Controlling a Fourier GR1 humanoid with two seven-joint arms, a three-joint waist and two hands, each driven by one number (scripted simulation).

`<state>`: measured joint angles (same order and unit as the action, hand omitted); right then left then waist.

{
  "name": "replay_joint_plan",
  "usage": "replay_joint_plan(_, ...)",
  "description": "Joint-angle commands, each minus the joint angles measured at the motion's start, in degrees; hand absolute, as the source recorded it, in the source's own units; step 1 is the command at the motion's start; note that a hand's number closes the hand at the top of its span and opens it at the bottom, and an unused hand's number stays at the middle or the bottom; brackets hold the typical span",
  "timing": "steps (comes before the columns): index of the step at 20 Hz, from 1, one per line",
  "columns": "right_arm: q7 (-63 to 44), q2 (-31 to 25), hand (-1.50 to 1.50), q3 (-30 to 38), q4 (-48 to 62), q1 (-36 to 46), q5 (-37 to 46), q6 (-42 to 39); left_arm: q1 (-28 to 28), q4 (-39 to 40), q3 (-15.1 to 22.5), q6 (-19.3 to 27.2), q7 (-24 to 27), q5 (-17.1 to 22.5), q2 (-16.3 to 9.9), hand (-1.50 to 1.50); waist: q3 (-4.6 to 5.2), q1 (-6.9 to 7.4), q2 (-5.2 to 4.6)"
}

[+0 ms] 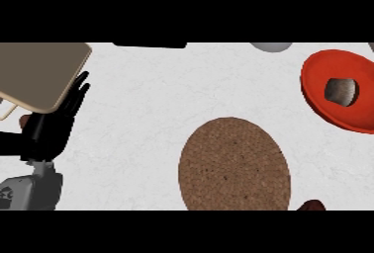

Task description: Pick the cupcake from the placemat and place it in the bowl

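The cupcake [341, 92], a small grey-brown lump, sits inside the red bowl [321, 69] at the right edge of the counter. In the middle lies the round brown woven placemat [234, 165], with nothing on it. My left hand [51, 131] shows at the far left, fingers straight and pointing up, open and holding nothing, far from both the placemat and the bowl. My right hand appears nowhere in the view.
A tan raised shelf stands at the top left, just above my left hand. A grey rounded object [272, 46] and a black item [150, 45] sit along the top edge. A dark reddish-brown shape [312, 205] pokes in at the bottom right.
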<state>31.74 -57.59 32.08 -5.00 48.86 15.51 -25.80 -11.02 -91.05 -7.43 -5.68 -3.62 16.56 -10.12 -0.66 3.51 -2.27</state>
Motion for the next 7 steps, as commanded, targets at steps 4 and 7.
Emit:
replay_joint_plan(4,3.0,-3.2,-1.5,0.6,0.7,-5.8,-0.5,-6.1,-0.7,-0.7,-0.2,0.9,-0.4,0.0,0.2,0.0,-0.31,0.0,-0.23)
replay_joint_plan(7,4.6,-5.3,-1.5,0.2,-0.4,-8.1,-0.1,-8.9,0.4,-1.6,0.4,1.2,-0.8,-0.2,0.9,0.0,-0.36,-0.45,0.17)
